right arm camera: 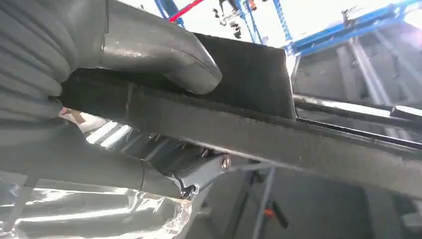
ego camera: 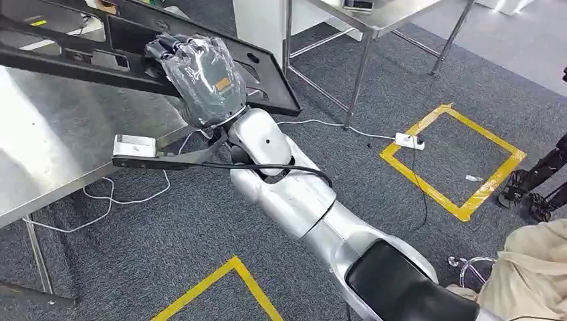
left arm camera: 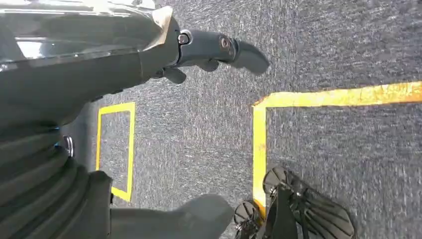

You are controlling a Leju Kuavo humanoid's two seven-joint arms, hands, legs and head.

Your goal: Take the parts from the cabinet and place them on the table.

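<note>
Black flat slotted part [ego camera: 134,50] gripped by right hand [ego camera: 200,77].

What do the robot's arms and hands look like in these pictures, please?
The right arm has glossy silver shells with a black padded section near the body, and a black cable runs along it. The right hand is grey, wrapped in clear plastic film, with an orange mark on its back. The left hand has a grey ribbed cover, dark fingers and visible screws.
</note>
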